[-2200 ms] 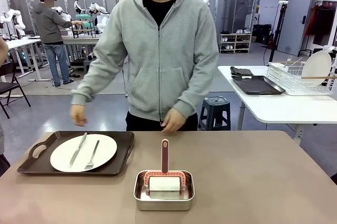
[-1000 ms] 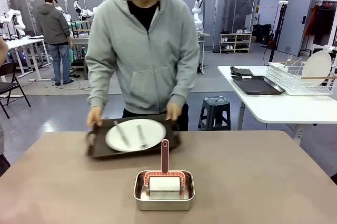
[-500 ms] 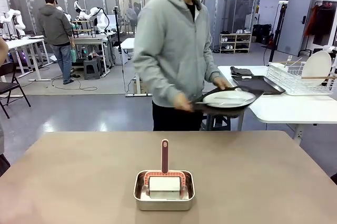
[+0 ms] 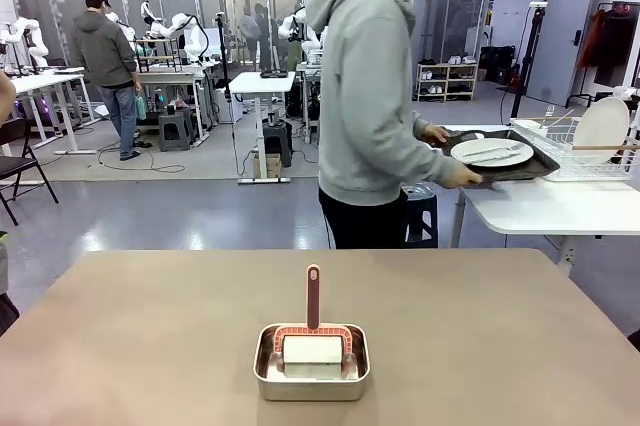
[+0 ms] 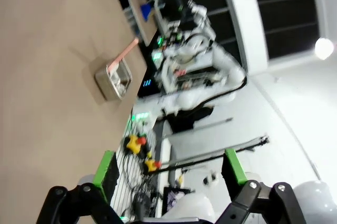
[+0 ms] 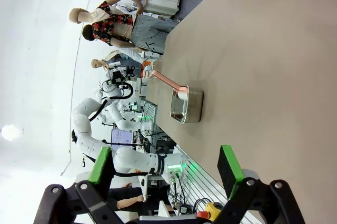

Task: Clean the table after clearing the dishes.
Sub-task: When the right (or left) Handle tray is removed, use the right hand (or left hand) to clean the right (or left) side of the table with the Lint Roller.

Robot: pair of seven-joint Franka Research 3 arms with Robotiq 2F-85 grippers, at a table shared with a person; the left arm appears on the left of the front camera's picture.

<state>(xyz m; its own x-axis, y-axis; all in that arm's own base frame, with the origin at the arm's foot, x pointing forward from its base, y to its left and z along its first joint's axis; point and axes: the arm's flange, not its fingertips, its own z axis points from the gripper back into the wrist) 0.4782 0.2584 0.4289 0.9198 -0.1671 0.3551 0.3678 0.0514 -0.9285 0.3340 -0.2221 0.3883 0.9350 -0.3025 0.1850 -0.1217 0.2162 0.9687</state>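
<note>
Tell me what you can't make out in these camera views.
Front view: whether the tray rests on the white table; the person's hand and the tray's rim hide its underside.
Front view: cutlery on the plate, too small to tell knife from fork.
Front view: floor of the pan, covered by the cleaning tool.
Left wrist view: blur smears the pan's contents.

A small steel pan (image 4: pixel 311 384) is seen low in the middle of the front view, and a pink-handled roller (image 4: pixel 313 306) is laid in it. At the right, a wire dish rack (image 4: pixel 580 161) is set on a white-topped table (image 4: pixel 540 211).
</note>
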